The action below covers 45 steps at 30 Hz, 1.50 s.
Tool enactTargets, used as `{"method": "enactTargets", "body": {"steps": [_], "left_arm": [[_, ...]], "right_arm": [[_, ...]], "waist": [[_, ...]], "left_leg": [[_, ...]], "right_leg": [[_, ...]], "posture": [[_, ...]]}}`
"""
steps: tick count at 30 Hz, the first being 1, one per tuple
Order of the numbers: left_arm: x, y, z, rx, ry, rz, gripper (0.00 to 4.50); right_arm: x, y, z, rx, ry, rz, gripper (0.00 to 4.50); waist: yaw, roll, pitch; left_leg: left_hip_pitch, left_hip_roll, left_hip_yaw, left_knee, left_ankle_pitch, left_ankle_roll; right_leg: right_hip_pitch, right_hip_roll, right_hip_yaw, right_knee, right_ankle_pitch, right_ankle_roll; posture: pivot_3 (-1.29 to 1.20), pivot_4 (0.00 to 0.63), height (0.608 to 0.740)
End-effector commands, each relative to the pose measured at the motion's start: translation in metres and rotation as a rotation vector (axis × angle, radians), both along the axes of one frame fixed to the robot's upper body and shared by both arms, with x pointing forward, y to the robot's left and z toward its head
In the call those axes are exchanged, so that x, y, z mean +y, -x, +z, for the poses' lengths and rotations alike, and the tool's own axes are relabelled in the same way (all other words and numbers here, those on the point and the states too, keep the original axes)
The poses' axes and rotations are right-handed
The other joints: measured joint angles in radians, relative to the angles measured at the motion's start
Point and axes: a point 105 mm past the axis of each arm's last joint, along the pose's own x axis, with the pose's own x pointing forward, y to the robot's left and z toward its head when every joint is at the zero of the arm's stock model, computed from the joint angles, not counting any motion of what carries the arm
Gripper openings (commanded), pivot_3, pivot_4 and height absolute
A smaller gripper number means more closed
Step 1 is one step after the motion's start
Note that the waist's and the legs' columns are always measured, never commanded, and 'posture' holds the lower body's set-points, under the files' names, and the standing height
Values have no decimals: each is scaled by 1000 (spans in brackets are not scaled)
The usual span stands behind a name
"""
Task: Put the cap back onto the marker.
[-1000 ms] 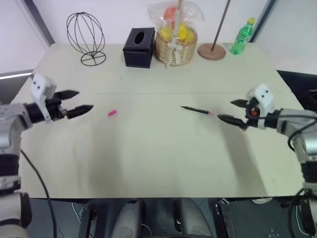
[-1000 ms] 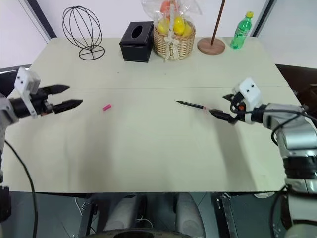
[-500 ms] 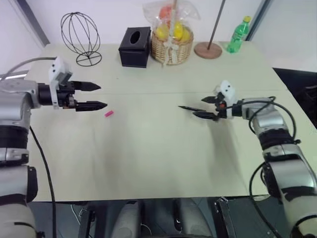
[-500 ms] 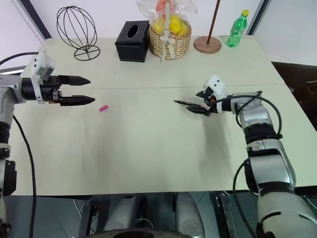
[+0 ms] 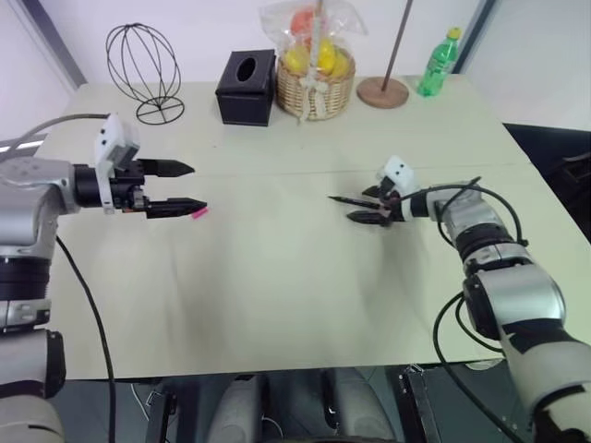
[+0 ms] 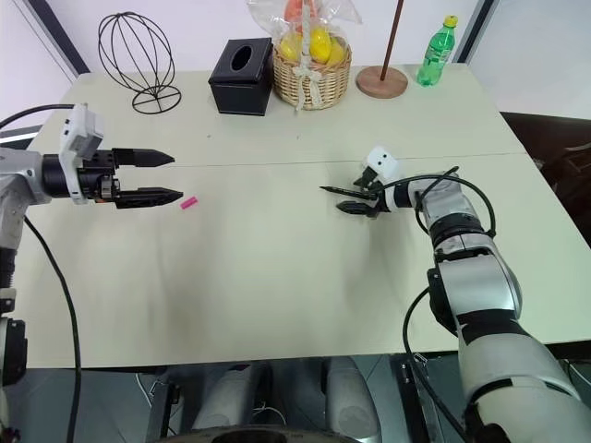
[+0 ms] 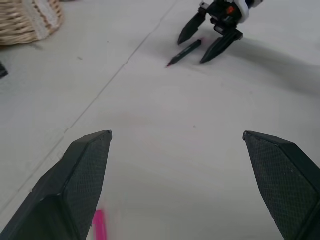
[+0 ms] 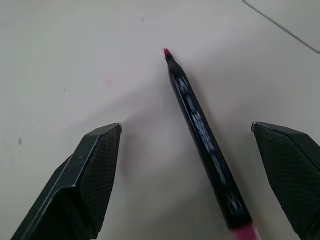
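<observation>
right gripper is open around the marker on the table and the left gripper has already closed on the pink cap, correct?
Not quite. The right gripper is open around the marker on the table, but the left gripper has not closed on the pink cap: the left wrist view shows it open, with the cap lying on the table beside one finger.

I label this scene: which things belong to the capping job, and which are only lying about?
Job: marker, cap, left gripper, right gripper.
Lying about: wire ball, black box, basket, bottle, wooden stand.
</observation>
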Motion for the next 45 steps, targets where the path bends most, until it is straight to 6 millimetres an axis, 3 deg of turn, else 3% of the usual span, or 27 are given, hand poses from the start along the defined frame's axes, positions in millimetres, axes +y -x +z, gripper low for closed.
{"method": "enactTargets", "body": {"steps": [1,6,12,24,28,34,41,45], "left_arm": [[2,6,12,-48,6,15,4417],[3,9,10,-47,12,36,4417],[4,10,10,-60,15,58,4417],[-2,8,11,-84,19,63,4417],[-3,8,11,-96,24,69,4495],[-4,8,12,-105,31,75,4495],[-3,7,12,-112,31,83,4495],[2,6,9,-109,25,100,4495]], "right_arm": [[5,-7,14,-57,-13,-7,4310],[8,-8,12,-58,-3,-11,4310],[-5,-6,-2,-24,53,-59,4310],[-11,1,-13,89,85,-59,4310],[-10,2,-12,107,65,-52,3004],[-11,3,-13,109,77,-42,21],[-10,0,-10,72,85,-46,21],[-6,-3,1,26,94,-18,21]], "waist": [[2,0,0],[3,0,0],[3,0,0],[5,0,0],[4,0,0],[1,0,0],[1,0,0],[1,0,0]], "left_leg": [[0,0,0,0,0,0],[0,-1,0,0,0,0],[0,-1,0,0,0,0],[0,-1,-1,0,0,-1],[0,-1,-1,0,0,-1],[1,-1,-1,0,0,-1],[1,-1,-1,0,0,-1],[1,-1,0,0,0,-1]], "right_leg": [[0,0,0,0,0,0],[0,-1,0,0,0,0],[0,-1,0,0,0,0],[1,-1,0,0,0,0],[1,-1,0,0,0,0],[1,-1,0,0,0,0],[1,-1,0,0,0,0],[1,-1,0,0,0,0]], "posture": [[0,150,740],[0,150,740],[0,150,740],[0,150,740],[0,150,740],[0,150,740],[0,150,740],[0,150,740]]}}
